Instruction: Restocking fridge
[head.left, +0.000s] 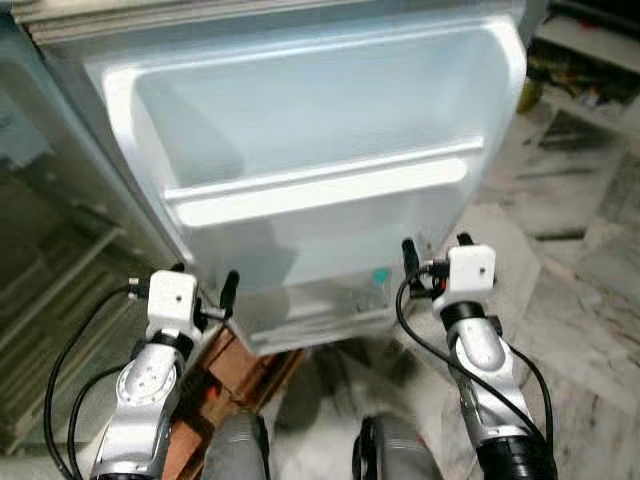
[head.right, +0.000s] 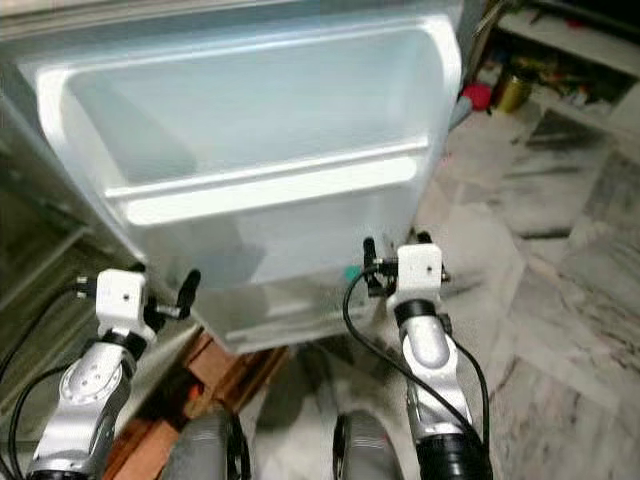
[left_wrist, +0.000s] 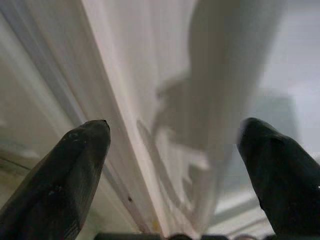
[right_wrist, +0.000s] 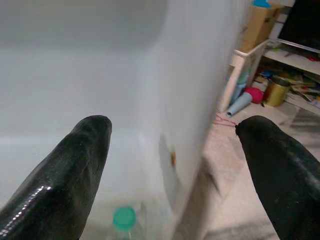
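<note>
Fridge door, one smooth white plastic panel with rounded moulded edges, stands open ahead of the robot at twelve o'clock. It has two recessed bins divided by one glossy shelf rail. One bottle with a green cap sits low in the door, beside the right gripper, whose two black fingers are spread apart at the door's edge. The left gripper, at seven o'clock, is likewise splayed near the door's lower corner. Marbled stone floor lies at three o'clock.
</note>
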